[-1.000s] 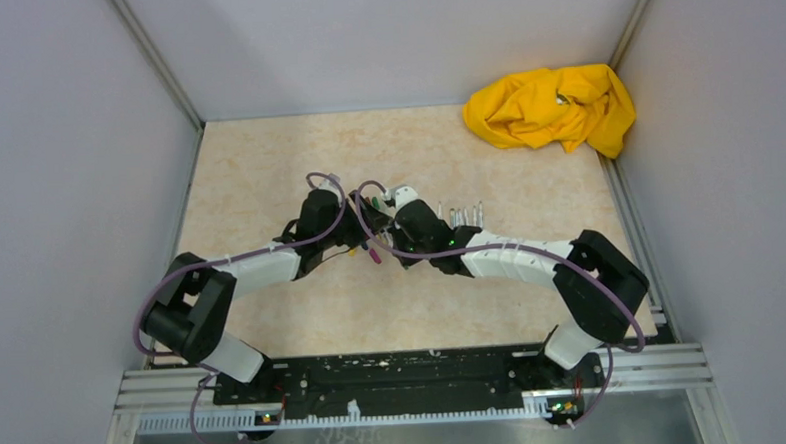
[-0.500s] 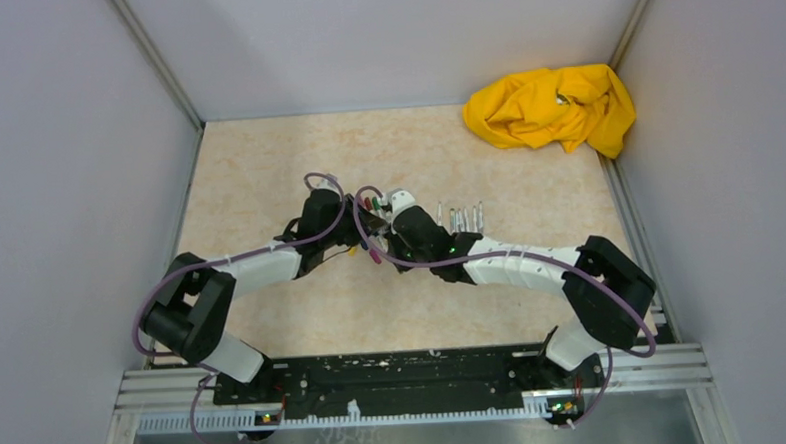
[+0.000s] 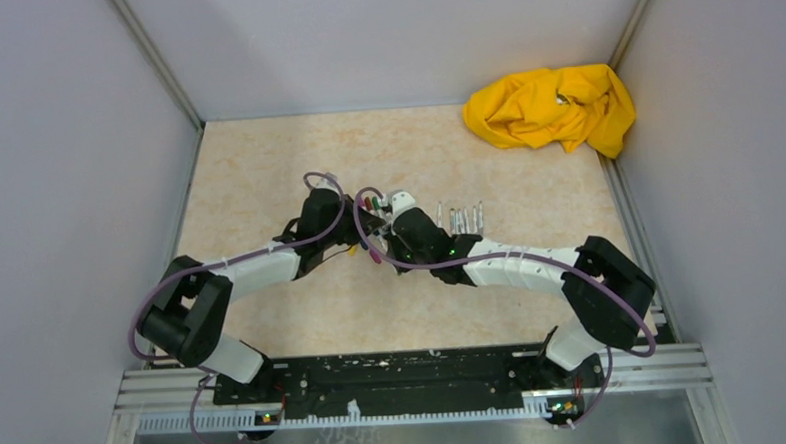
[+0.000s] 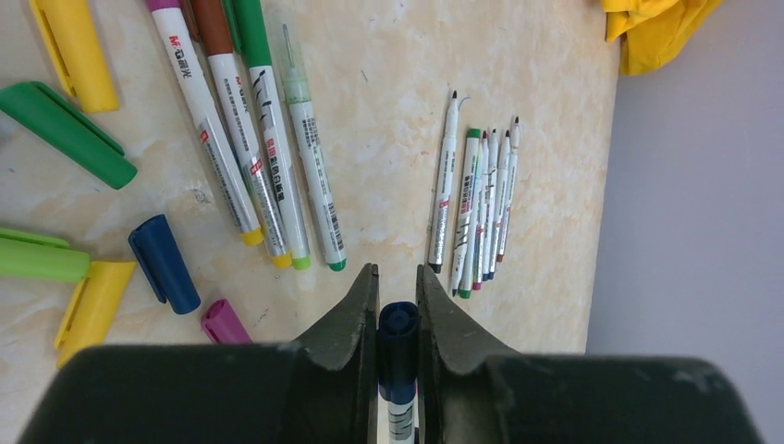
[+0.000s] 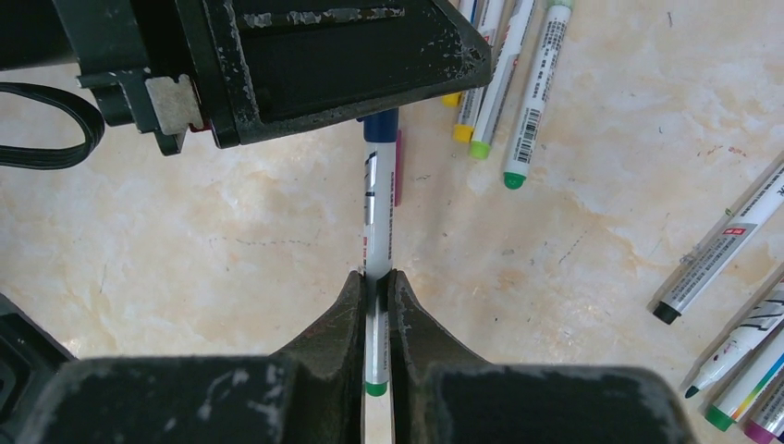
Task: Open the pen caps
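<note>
Both arms meet over the middle of the table [image 3: 267, 167], well clear of every edge, with one pen [image 5: 379, 203] strung between them. The right gripper [image 5: 376, 276] is clamped on the grey-white barrel near its green-tipped end. The left gripper [image 4: 398, 270] has its jaws pressed against both sides of the navy cap [image 4: 398, 333].

This looks like a light, stiff little thing with smooth plastic that could slip, and the cap is probably a snug press fit. The stubby cap's sides are the right place to pinch, with the barrel gripped well back, so a straight pull along the pen should do it. Any sideways twist risks the barrel sliding through the pads.

Loose caps [image 4: 65, 134] lie below, beside four capped pens [image 4: 250, 148]. Uncapped pens [image 4: 476, 203] sit toward the right edge, and a yellow cloth [image 3: 549, 107] fills the far right corner.
</note>
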Robot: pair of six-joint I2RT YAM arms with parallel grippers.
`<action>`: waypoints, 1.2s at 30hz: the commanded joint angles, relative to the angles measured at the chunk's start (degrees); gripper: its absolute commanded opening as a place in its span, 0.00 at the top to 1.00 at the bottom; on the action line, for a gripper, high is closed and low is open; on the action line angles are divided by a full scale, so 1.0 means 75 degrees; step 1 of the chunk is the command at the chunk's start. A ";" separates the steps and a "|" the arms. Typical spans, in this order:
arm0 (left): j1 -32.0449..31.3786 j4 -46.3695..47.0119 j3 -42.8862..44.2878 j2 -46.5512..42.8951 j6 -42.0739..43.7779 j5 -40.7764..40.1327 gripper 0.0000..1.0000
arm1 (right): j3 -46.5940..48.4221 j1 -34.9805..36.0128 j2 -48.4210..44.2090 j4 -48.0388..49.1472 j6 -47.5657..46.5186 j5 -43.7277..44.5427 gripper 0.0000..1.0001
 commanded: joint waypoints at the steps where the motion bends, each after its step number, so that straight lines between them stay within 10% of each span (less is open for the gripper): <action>1: -0.0005 0.0238 -0.0074 -0.0277 0.0233 0.0291 1.00 | 0.0219 0.0031 -0.0108 0.0441 -0.0069 0.0097 0.91; 17: -0.0002 0.0489 -0.0103 -0.0371 0.0123 0.0984 1.00 | 0.0762 0.0029 0.0359 0.0336 -0.0223 0.0115 0.81; 21: -0.0006 0.0478 -0.0099 -0.0435 0.0101 0.0984 1.00 | 0.0755 0.0028 0.0369 0.0288 -0.0226 0.0145 1.00; 36: 0.1156 -0.0540 0.1177 -0.0126 0.0133 0.0556 1.00 | -0.1688 0.0323 -0.1311 0.0746 0.0650 0.0407 1.00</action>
